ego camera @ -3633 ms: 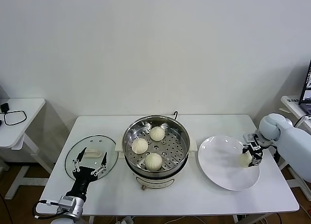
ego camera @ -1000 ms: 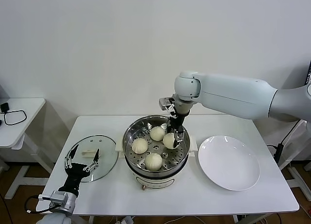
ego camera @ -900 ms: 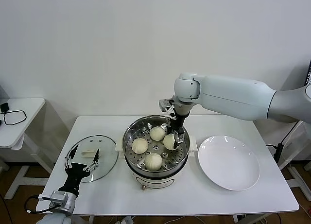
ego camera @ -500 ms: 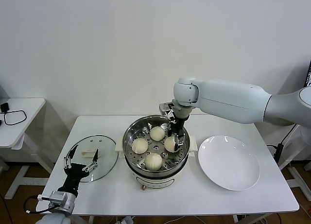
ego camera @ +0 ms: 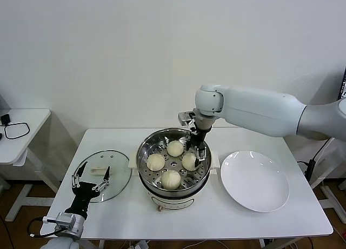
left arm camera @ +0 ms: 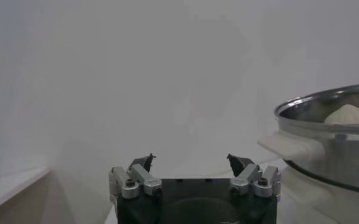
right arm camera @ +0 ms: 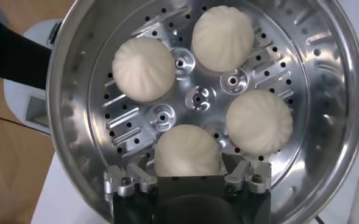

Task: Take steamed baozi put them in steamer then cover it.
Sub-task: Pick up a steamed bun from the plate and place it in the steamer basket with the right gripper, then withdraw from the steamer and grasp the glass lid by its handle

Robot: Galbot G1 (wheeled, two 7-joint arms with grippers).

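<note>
The steamer (ego camera: 139, 161) stands mid-table with four baozi on its perforated tray: back (ego camera: 174, 148), left (ego camera: 155, 162), front (ego camera: 171, 179) and right (ego camera: 189, 161). My right gripper (ego camera: 195, 154) reaches down into the pot over the right baozi. In the right wrist view that baozi (right arm camera: 187, 151) rests on the tray between my gripper's (right arm camera: 189, 161) open fingers, with small gaps on both sides. The other baozi (right arm camera: 144, 68) (right arm camera: 222, 38) (right arm camera: 259, 121) lie around it. My left gripper (ego camera: 90, 176) is open and empty over the glass lid (ego camera: 105, 170).
The flat white plate (ego camera: 254, 180) lies bare to the right of the steamer. The lid lies flat to the left of the pot. The left wrist view shows the steamer's wall (left arm camera: 331, 146) and white handle (left arm camera: 286, 146). A side table (ego camera: 21, 130) stands far left.
My right gripper carried the last baozi from the plate into the steamer, lowered it onto the tray's right side, and its fingers have parted from it. The left gripper has shifted slightly to the left.
</note>
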